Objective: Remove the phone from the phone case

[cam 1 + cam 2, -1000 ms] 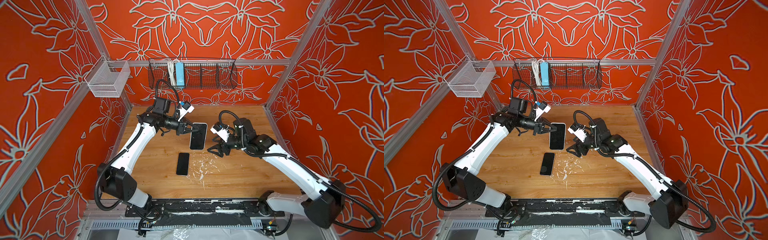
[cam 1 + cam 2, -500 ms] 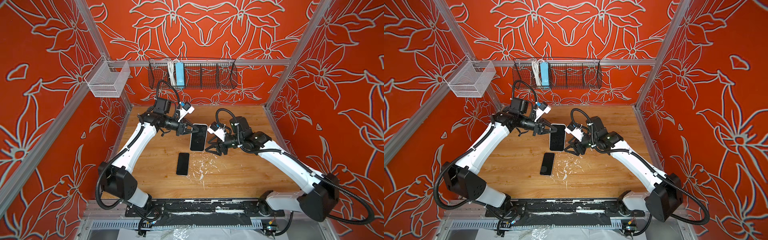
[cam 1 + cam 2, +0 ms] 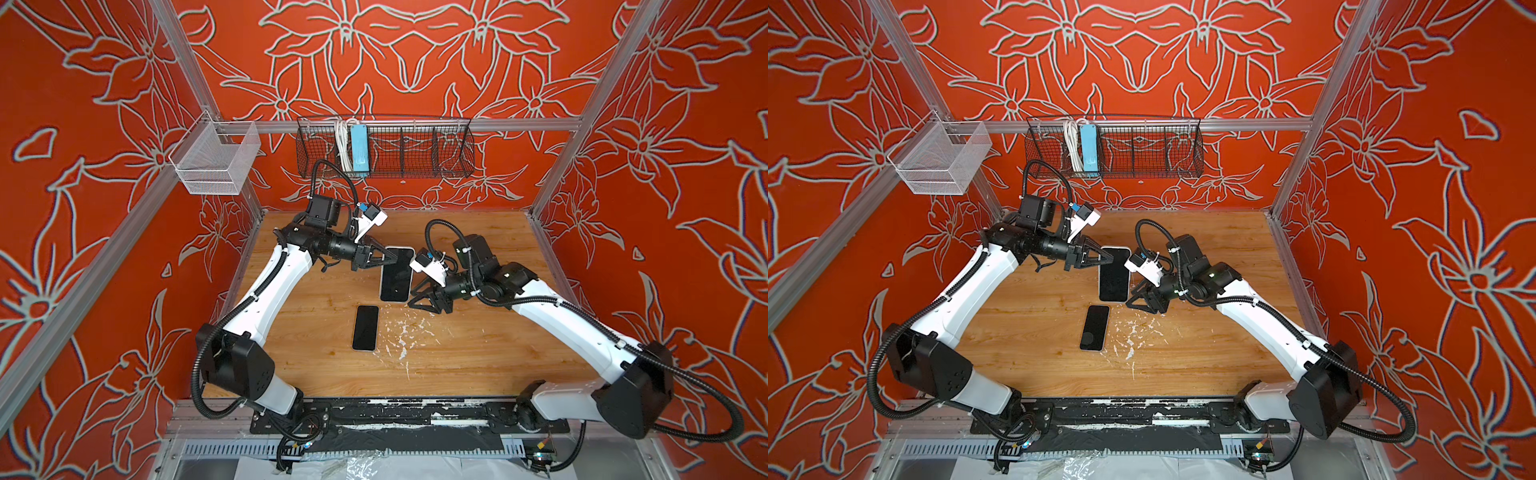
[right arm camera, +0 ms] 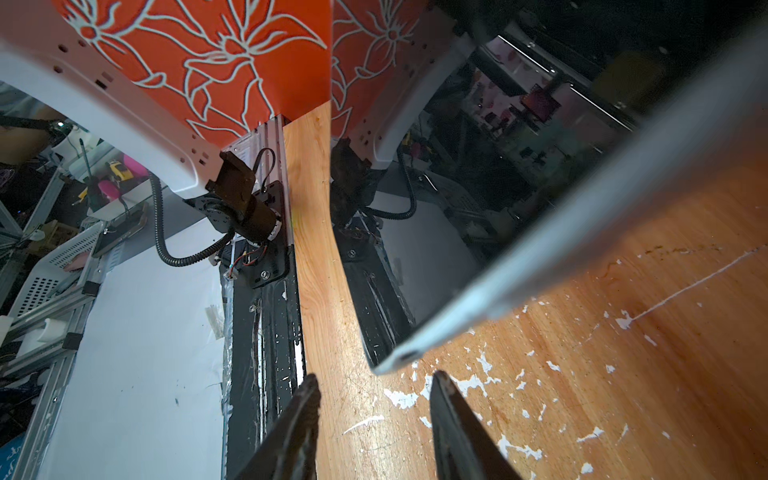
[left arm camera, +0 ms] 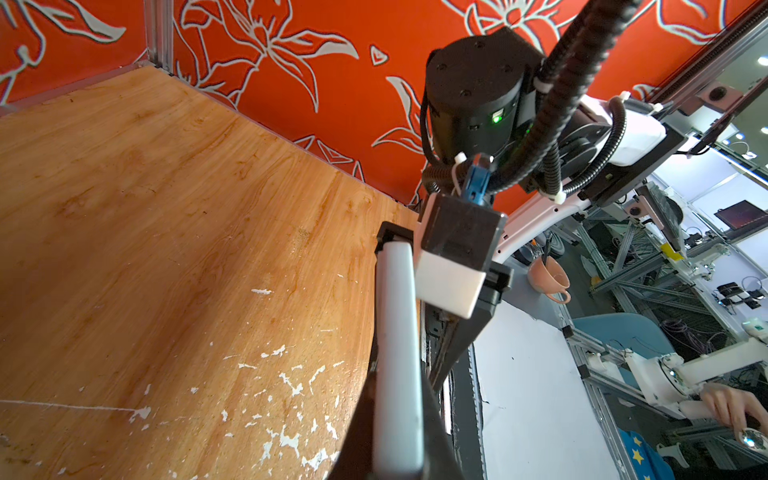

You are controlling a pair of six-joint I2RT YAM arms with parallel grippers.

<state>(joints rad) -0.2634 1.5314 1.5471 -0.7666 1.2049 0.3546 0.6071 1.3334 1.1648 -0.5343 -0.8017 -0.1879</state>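
**Left claw (image 3: 393, 261) grips case (image 3: 400, 249); right claw (image 3: 412, 297) open at its corner**

The phone (image 3: 396, 279) sits screen up in the white case, near the middle of the tabletop (image 3: 478, 349). The left claw is clamped on the case's far left corner. In the left wrist view the case's white edge (image 5: 397, 353) runs out between the claw's dark fingers.

In both top views the right claw hangs just beside the case's near right corner (image 3: 1124, 300). The right wrist view shows its fingers (image 4: 453, 419) standing apart. The rounded corner of the case (image 4: 415, 345) lies just beyond the tips, not between them, and nothing is held. The screen there is glossy and dark.

The case is lifted clear of the wood.

A second phone (image 3: 365, 328), bare and dark, lies flat nearer the front edge. It is apart from both claws, beside a scatter of white flecks (image 3: 401, 332).
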